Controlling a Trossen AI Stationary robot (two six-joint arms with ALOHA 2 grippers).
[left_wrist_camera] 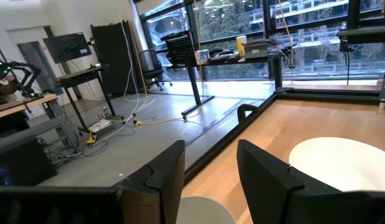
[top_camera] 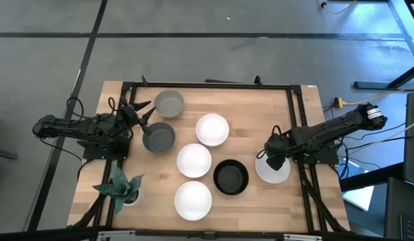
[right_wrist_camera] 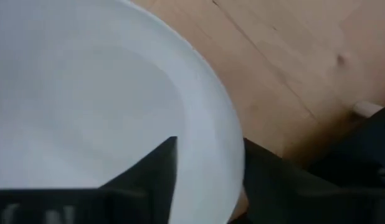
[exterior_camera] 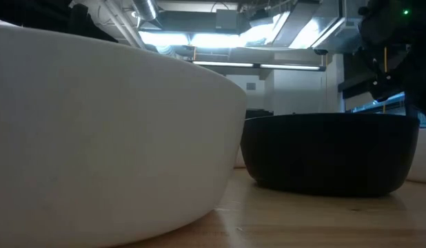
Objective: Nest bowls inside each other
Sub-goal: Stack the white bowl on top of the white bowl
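Observation:
Several white bowls stand on the wooden table: one toward the far side [top_camera: 212, 129], one in the middle [top_camera: 194, 160], one near the front [top_camera: 193, 199] [exterior_camera: 96, 131] and one at the right edge [top_camera: 277, 172]. A black bowl [top_camera: 231, 177] [exterior_camera: 330, 151] stands between them. Two grey bowls [top_camera: 169, 103] [top_camera: 159, 136] stand at the far left. My left gripper [top_camera: 141, 111] [left_wrist_camera: 211, 180] hovers open between the grey bowls and touches nothing. My right gripper [top_camera: 270, 159] [right_wrist_camera: 208, 180] is at the right-edge white bowl [right_wrist_camera: 86, 93]. My right gripper is closing on the right-edge white bowl's rim [right_wrist_camera: 211, 149], with one finger [right_wrist_camera: 152, 171] inside the bowl and the other finger [right_wrist_camera: 273, 180] outside. The fingers come from above, pointing down. The bowl stays upright; whether its base is on the table, I cannot tell.
A small green potted plant [top_camera: 123, 187] stands at the near left corner. A dark metal frame [top_camera: 207, 86] runs around the table's far and side edges. Bare wood lies at the far right [top_camera: 267, 110] and between the plant and the near white bowl [top_camera: 157, 191].

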